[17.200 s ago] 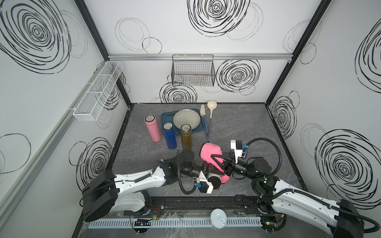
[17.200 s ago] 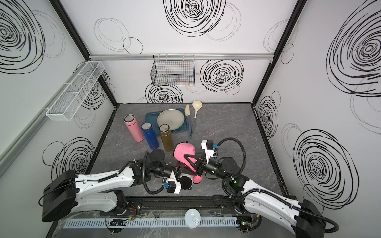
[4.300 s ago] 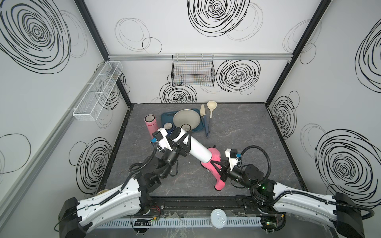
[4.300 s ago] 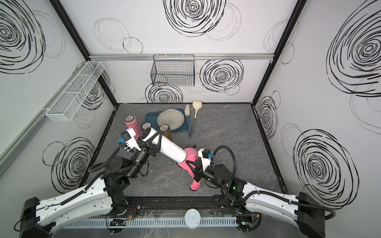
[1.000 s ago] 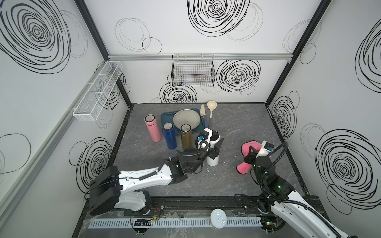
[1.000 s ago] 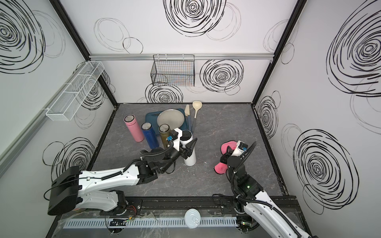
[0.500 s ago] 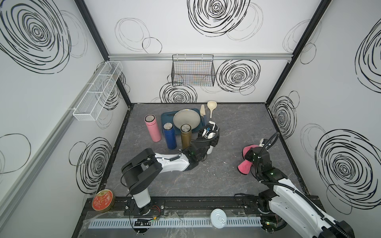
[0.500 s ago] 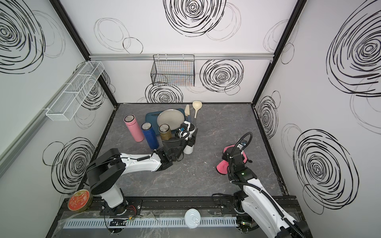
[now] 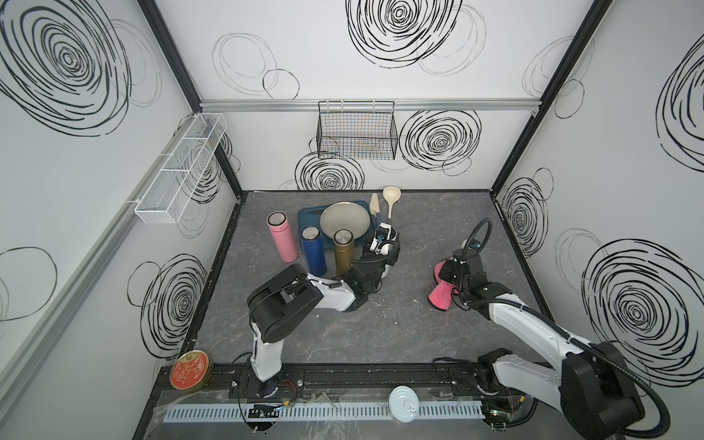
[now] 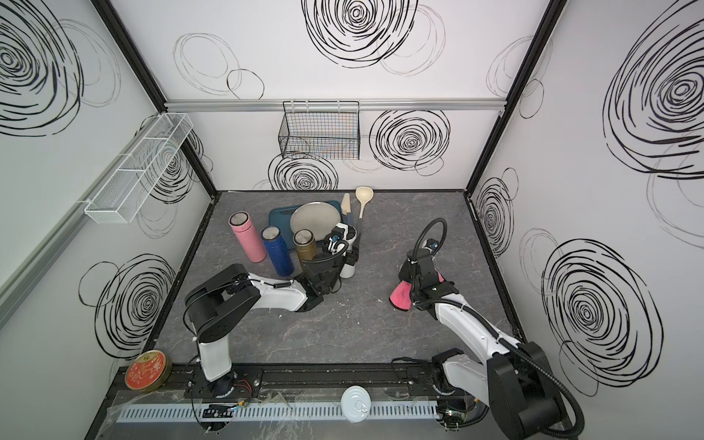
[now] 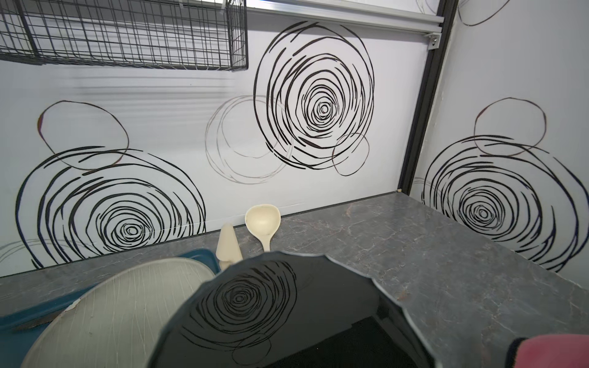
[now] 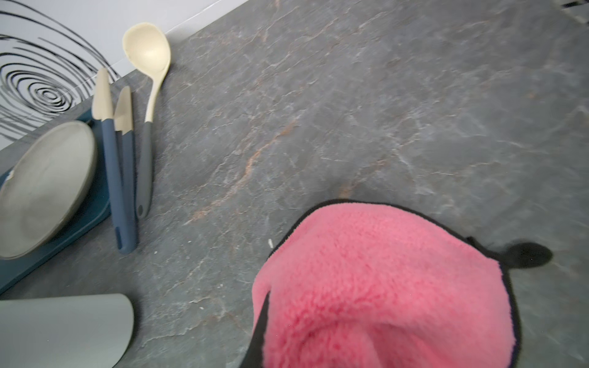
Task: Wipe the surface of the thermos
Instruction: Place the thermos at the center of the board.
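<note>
The white thermos (image 9: 384,271) with a glossy black lid (image 11: 287,318) stands upright on the grey table, just right of the gold bottle. My left gripper (image 9: 384,251) is shut on the thermos near its top and hides most of it in both top views; only the lower body (image 10: 347,268) shows. The fingers themselves are hidden in the left wrist view. At the right of the table, my right gripper (image 9: 448,275) is shut on a pink cloth (image 9: 441,295) that hangs down to the table, well apart from the thermos. The cloth (image 12: 382,286) fills the lower right of the right wrist view, with the thermos body (image 12: 63,328) beside it.
A pink bottle (image 9: 282,238), a blue bottle (image 9: 313,251) and a gold bottle (image 9: 343,253) stand in a row left of the thermos. Behind them a plate (image 9: 344,221) lies on a blue tray (image 9: 306,217), with a ladle (image 9: 390,200) and spatulas (image 9: 375,205) beside it. A wire basket (image 9: 356,131) hangs on the back wall.
My left arm has carried the thermos back towards the gold bottle and folded its elbow in. My right arm has shifted slightly left, still holding the cloth.
</note>
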You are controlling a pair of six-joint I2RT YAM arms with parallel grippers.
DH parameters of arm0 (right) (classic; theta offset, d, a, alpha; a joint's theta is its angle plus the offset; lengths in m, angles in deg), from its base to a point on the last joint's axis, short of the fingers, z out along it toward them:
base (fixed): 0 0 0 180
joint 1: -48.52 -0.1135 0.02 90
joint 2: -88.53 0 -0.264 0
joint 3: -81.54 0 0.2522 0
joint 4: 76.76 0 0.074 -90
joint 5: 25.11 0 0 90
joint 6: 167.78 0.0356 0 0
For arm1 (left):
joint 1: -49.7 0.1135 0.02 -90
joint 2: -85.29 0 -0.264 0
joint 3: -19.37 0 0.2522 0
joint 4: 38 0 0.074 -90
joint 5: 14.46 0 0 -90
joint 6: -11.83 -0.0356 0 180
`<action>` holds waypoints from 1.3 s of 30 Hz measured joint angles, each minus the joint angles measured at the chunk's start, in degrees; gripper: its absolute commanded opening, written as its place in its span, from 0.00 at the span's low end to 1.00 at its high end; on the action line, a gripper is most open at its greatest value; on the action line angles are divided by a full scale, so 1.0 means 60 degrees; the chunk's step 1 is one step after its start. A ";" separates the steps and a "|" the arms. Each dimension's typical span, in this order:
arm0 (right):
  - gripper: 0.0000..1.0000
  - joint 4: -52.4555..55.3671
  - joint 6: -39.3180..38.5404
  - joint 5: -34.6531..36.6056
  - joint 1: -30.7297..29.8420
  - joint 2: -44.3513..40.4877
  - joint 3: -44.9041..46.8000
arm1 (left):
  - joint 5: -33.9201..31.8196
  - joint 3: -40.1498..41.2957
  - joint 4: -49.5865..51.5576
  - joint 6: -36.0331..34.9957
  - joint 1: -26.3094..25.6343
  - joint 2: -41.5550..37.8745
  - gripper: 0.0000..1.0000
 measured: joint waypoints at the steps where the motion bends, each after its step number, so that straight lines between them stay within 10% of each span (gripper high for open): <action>1: 0.00 -0.0062 -0.0025 -0.0124 -0.0069 0.0280 -0.0211 | -0.0029 0.0000 0.0004 0.0011 0.0015 0.0000 0.00; 8: 0.06 -0.0262 -0.0073 -0.0521 -0.0765 0.2211 -0.1432 | -0.0186 0.0000 0.0025 0.0051 0.0015 0.0007 0.04; 20: 0.66 -0.0353 0.0091 -0.0506 -0.1180 0.3016 -0.1483 | -0.0273 0.0004 0.0000 0.0044 0.0036 0.0146 0.50; 21: 0.94 -0.0313 0.0102 -0.0441 -0.1290 0.2929 -0.1486 | -0.0240 0.0011 -0.0004 0.0047 0.0036 0.0142 0.57; 22: 1.00 -0.0248 0.0149 -0.0346 -0.1421 0.2783 -0.1486 | -0.0208 0.0033 -0.0033 0.0051 0.0036 0.0138 0.63; 39: 1.00 0.1071 0.0659 0.0142 -0.1909 -0.0707 -0.0812 | 0.0546 0.1111 -0.0062 0.0222 -0.0317 -0.3024 0.97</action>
